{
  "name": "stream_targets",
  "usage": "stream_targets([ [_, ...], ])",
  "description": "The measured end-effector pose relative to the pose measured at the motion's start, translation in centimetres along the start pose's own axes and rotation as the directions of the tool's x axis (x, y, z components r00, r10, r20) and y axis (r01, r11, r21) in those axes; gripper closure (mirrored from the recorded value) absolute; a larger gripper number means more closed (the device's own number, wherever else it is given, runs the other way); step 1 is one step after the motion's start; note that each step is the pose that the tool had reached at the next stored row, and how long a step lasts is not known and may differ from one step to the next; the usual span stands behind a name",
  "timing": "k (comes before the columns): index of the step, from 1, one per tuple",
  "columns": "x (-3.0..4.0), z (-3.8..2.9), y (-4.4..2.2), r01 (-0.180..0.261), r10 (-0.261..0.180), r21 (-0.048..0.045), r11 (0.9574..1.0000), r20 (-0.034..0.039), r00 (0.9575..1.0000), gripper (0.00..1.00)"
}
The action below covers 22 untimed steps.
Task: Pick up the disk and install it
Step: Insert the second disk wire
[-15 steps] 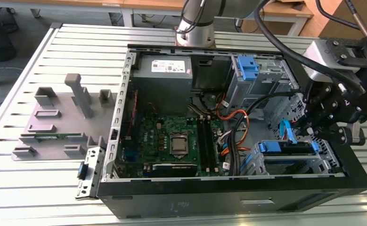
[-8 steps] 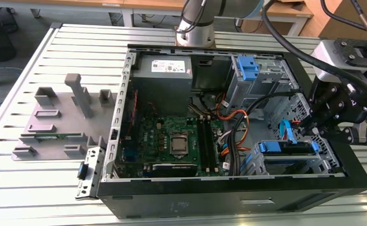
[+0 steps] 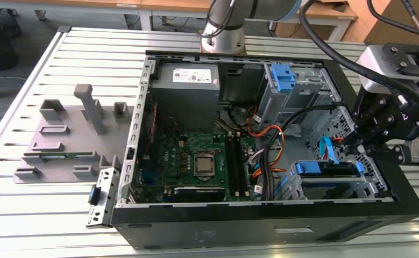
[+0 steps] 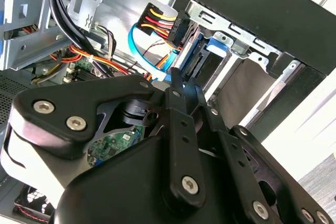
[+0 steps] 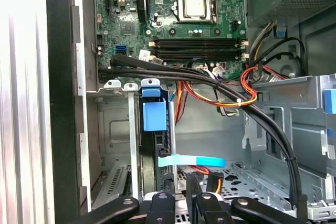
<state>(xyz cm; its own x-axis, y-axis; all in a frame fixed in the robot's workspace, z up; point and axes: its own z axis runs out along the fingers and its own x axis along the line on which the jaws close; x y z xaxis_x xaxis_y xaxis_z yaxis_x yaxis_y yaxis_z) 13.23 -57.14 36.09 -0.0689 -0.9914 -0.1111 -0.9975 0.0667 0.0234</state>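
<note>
The disk (image 3: pixel 325 170), dark and framed by a blue carrier bracket, sits in the lower drive bay at the case's front corner on the exterior view's right. In the first wrist view the disk (image 5: pixel 160 153) stands edge-on in its slot under the blue bracket tab (image 5: pixel 154 115). My gripper (image 3: pixel 351 142) hovers just above that bay. Its fingers (image 4: pixel 177 85) lie close together, their tips by the end of a light blue flat cable (image 4: pixel 137 45) beside the disk (image 4: pixel 202 61). In the first wrist view my gripper (image 5: pixel 181 191) is over the blue cable (image 5: pixel 194 161).
The open black case (image 3: pixel 267 220) holds a motherboard (image 3: pixel 198 161), a grey power supply (image 3: pixel 187 75) and an upper drive cage with a blue latch (image 3: pixel 284 78). Black and orange cable bundles (image 5: pixel 220 85) cross near the bay. A grey fixture (image 3: pixel 73 134) stands on the slatted table.
</note>
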Motion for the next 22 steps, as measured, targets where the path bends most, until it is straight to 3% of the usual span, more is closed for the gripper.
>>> stream_targets([
  [10, -0.18, -0.01, -0.13, 0.0, 0.0, 0.0, 1.0, -0.0001, 1.0, 0.76],
  [22, -0.37, 0.17, -1.06, 0.025, -0.025, -0.0027, 0.9997, -0.0006, 0.9997, 0.76],
])
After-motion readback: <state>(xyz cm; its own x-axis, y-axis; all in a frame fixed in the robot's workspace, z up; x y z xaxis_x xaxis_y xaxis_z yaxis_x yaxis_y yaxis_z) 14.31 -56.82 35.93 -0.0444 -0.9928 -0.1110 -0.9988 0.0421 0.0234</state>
